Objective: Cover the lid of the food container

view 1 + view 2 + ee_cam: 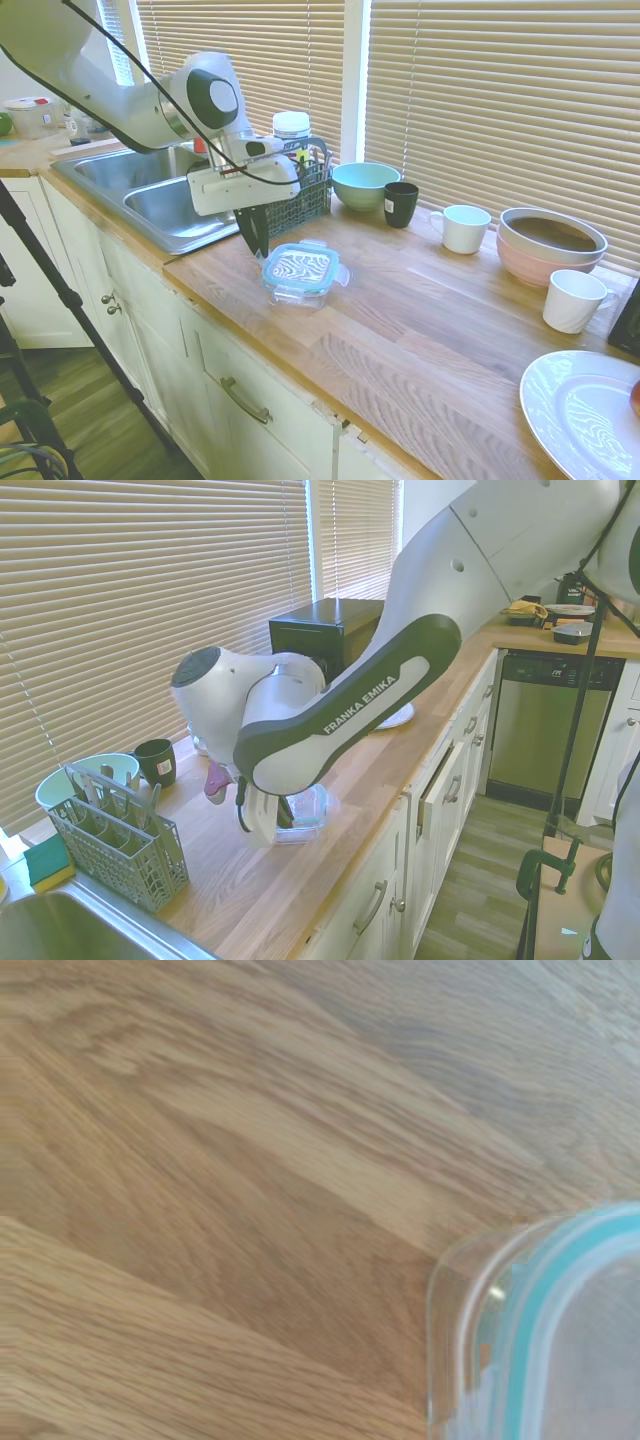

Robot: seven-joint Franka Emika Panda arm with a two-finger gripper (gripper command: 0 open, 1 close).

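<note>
The lid sits on top of the food container, teal rim lined up with the clear tub's edge, its snap tabs sticking out at the sides. The pair rests on the wooden counter just beside the gripper, on the side away from the sink.

The gripper points down at a slant, with its dark fingers drawn close together into a narrow wedge. Nothing is between them, and the tips are near the lid's edge but not on it. Whether they touch the wood cannot be told. In the second exterior view the arm's white body partly hides the fingers, and only part of the clear container shows beneath it.

The wrist view shows mostly bare wood grain, with one rounded corner of the lid and a clear tab at the picture's edge.

Behind the gripper stands a grey slotted utensil basket, and beyond that a mint-green bowl and a black cup. Farther from the gripper, past the container, are two white mugs, a stack of bowls and a large white plate.
</note>
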